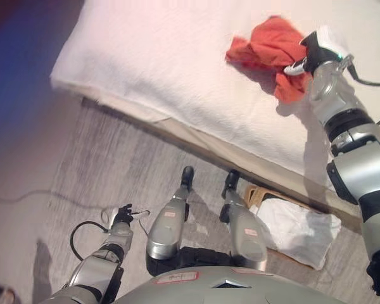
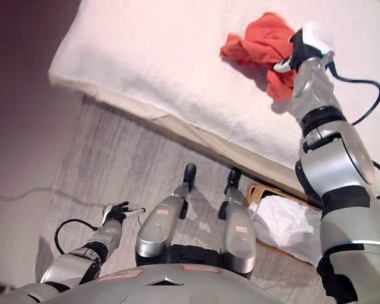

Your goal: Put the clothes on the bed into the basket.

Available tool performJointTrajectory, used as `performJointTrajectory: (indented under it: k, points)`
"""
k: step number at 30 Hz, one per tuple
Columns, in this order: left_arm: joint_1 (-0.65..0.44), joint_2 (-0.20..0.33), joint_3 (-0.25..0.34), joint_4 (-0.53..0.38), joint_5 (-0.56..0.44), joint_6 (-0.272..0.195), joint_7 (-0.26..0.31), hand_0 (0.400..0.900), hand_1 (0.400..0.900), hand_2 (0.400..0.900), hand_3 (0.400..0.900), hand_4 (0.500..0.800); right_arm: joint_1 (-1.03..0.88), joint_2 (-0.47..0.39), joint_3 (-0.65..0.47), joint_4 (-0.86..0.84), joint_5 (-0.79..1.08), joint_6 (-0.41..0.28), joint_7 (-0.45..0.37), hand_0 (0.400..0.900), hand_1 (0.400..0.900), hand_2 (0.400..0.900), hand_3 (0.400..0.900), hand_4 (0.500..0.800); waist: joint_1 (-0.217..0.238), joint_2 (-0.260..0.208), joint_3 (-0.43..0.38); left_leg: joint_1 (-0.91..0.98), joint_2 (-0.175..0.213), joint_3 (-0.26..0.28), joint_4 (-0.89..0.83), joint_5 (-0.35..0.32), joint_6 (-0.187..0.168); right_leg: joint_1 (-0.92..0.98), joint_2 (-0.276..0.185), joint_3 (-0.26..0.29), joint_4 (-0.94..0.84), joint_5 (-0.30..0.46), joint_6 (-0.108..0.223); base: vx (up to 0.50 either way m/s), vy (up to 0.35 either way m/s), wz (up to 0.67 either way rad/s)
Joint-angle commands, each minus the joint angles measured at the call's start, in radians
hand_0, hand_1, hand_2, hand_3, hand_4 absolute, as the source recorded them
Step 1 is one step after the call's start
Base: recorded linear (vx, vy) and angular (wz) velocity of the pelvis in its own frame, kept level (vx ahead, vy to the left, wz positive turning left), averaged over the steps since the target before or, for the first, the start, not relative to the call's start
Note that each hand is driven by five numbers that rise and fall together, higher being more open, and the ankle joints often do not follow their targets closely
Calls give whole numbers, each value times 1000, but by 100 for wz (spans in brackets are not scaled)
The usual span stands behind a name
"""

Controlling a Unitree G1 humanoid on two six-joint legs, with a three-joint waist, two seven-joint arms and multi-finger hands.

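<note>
An orange-red cloth (image 1: 266, 43) lies crumpled on the white bed (image 1: 177, 63), towards its far right. My right hand (image 1: 310, 54) is at the cloth's right edge, fingers curled into the fabric, and a fold of cloth (image 2: 280, 83) droops just below it. The basket (image 1: 256, 193) stands on the floor against the bed's near side, at the lower right; it has a light wooden rim and a white liner (image 1: 301, 231). My left hand (image 1: 122, 216) hangs low over the floor at the lower left, fingers relaxed, holding nothing.
The bed's near edge (image 1: 196, 136) runs diagonally from the upper left to the right. Grey wood-grain floor (image 1: 114, 164) lies between the bed and me. A thin cord (image 1: 19, 197) trails across the floor at the left.
</note>
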State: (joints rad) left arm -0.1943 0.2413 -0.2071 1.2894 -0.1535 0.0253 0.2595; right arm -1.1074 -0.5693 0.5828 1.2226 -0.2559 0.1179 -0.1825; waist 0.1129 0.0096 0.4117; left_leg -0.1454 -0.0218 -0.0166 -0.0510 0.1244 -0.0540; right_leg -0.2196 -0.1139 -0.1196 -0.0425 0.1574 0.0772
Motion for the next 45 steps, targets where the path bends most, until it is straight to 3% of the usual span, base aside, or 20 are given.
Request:
performJointTrajectory:
  k: [1,10,20,32,45]
  points:
    - [78,46,1,98,27,20,4,900,900,900,900,800,4,-132,46,-51,23,-19,-37,400,400,400,400,500,-59,-39,-149,12,47,57,38,-88,-13,21,-101,62,26,-5,88,67,14,-71]
    - [88,65,26,116,82,37,-29,900,900,900,900,800,167,-188,-22,-161,-3,-13,8,400,400,400,400,500,-164,-33,-217,138,53,210,12,-134,3,14,-70,214,40,6,116,44,41,-66]
    - [57,56,-15,94,121,42,-49,900,900,900,900,800,301,-245,-117,-213,16,-6,11,400,400,400,400,500,-247,-20,-235,194,44,278,6,-163,17,6,-52,289,58,8,133,16,32,-31]
    - [30,58,-48,97,156,48,-72,900,900,900,900,800,414,-258,-163,-145,22,-3,49,400,400,400,400,500,-288,-13,-230,219,51,316,25,-186,17,3,-27,340,68,3,131,16,1,-15]
    - [3,59,-73,102,170,53,-73,900,900,900,900,800,434,-219,-179,-11,40,0,55,400,400,400,400,500,-281,18,-241,200,66,288,22,-169,0,12,-29,312,52,-1,115,12,-36,9]
